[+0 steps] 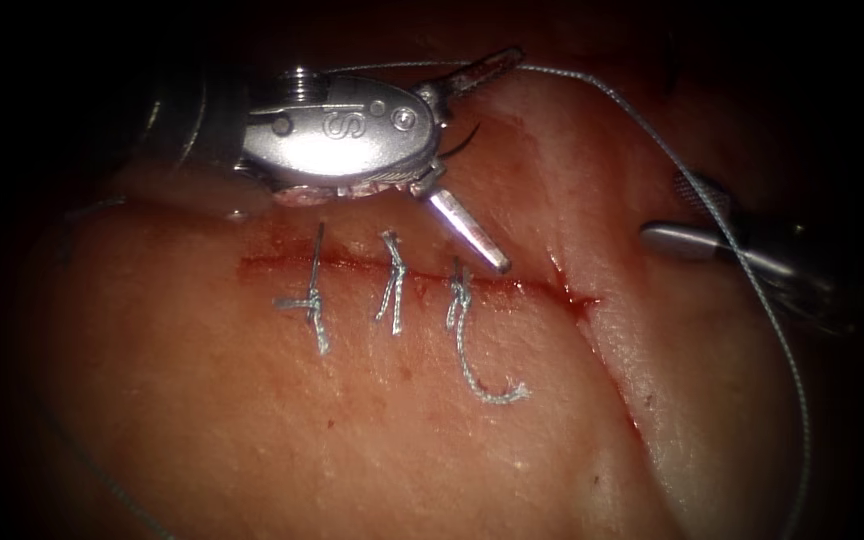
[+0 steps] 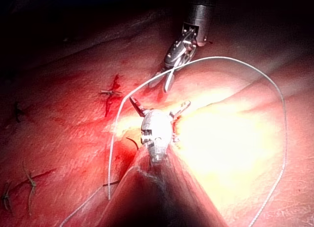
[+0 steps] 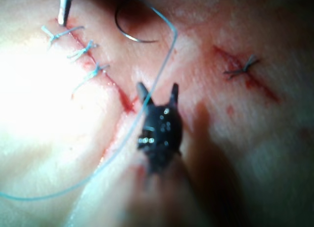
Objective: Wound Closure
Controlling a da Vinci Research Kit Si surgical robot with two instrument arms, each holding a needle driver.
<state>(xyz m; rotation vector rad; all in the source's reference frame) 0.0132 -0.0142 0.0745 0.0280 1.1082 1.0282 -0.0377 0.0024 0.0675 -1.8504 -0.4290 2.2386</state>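
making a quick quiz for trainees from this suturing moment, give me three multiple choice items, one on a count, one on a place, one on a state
1. How many knotted stitches cross the cut?
A. two
B. three
C. five

2. Where is the needle?
A. in the right tool's jaws
B. buried at the cut's left end
C. on the tissue above the cut, near the left tool

3. How do the left tool's jaws stand?
A. open, holding nothing
B. shut on the thread
C. shut on the tissue

Key:
1 B: three knotted stitches sit along the cut.
2 C: the needle lies by the left tool, held by neither tool; whether its tip is in the tissue I cannot tell.
3 A: its jaws are splayed wide. The right tool is open too, and the thread runs past it.
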